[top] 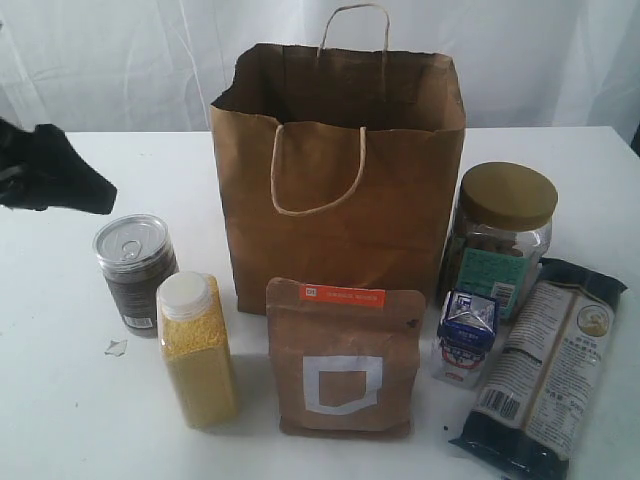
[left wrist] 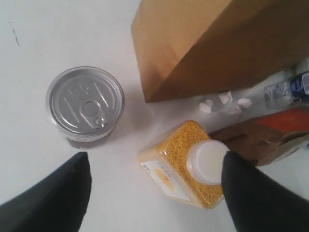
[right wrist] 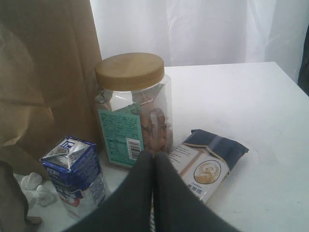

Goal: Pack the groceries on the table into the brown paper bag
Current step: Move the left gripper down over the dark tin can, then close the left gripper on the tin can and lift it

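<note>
The tall brown paper bag point(top: 340, 190) stands open at the back middle of the white table point(top: 60, 400). In front of it stand the dark pull-tab can point(top: 135, 265), the yellow-grain bottle point(top: 197, 350) and the brown pouch point(top: 343, 360). The gold-lidded jar point(top: 500, 240), blue-white carton point(top: 465, 335) and long noodle packet point(top: 550, 370) sit on the right. My left gripper point(left wrist: 157, 159) hangs open above the can point(left wrist: 85, 104) and the bottle point(left wrist: 186, 164), holding nothing; one finger point(left wrist: 256, 193) overlaps the bottle's white cap. My right gripper point(right wrist: 153, 155) is shut and empty, facing the jar point(right wrist: 133, 106).
Small white scraps point(left wrist: 224, 101) lie at the foot of the bag point(left wrist: 212, 43), and one more point(top: 116, 347) lies by the can. The left arm's black end point(top: 55, 170) hangs at the far left. A white curtain backs the table.
</note>
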